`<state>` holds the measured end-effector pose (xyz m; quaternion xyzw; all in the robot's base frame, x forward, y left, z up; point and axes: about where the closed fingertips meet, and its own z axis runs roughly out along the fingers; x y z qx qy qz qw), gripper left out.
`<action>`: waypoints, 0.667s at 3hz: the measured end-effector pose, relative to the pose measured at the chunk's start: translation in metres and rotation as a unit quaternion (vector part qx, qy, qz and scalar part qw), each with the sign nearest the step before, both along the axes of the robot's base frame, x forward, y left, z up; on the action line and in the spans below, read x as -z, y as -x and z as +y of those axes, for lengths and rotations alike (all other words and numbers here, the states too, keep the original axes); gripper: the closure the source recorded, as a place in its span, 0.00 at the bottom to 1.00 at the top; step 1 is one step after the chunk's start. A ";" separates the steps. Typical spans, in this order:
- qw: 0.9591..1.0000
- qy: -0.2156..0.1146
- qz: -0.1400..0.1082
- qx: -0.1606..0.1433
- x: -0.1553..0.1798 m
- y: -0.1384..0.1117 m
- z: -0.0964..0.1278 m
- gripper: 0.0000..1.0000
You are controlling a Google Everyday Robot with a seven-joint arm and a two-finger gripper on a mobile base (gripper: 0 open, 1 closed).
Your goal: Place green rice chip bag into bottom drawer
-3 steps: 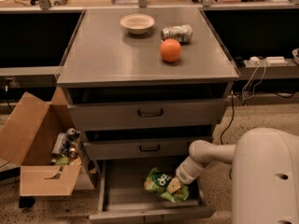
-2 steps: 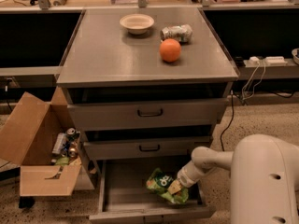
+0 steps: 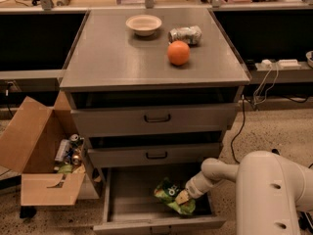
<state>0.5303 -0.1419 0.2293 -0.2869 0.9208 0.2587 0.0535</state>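
The green rice chip bag (image 3: 169,194) lies crumpled inside the open bottom drawer (image 3: 127,207), toward its right side. My gripper (image 3: 184,197) reaches down into the drawer from the right on a white arm and sits at the bag's right edge, touching it. The bag's right part is partly hidden behind the gripper. The bottom drawer is pulled out, with its low front panel (image 3: 159,225) at the bottom of the view.
The two upper drawers (image 3: 155,119) are closed. On the cabinet top stand a white bowl (image 3: 144,24), a crushed silver can (image 3: 185,34) and an orange (image 3: 178,53). An open cardboard box (image 3: 41,155) with cans stands left of the cabinet. Cables trail at right.
My gripper has sunk a little lower and to the right in the drawer, with the bag settling onto the drawer floor beside it.
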 end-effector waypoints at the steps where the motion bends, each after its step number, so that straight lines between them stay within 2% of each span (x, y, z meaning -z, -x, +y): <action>1: 1.000 -0.014 -0.001 0.001 0.008 -0.002 0.000 0.30; 2: 1.000 -0.025 -0.006 0.000 0.007 -0.002 -0.001 0.07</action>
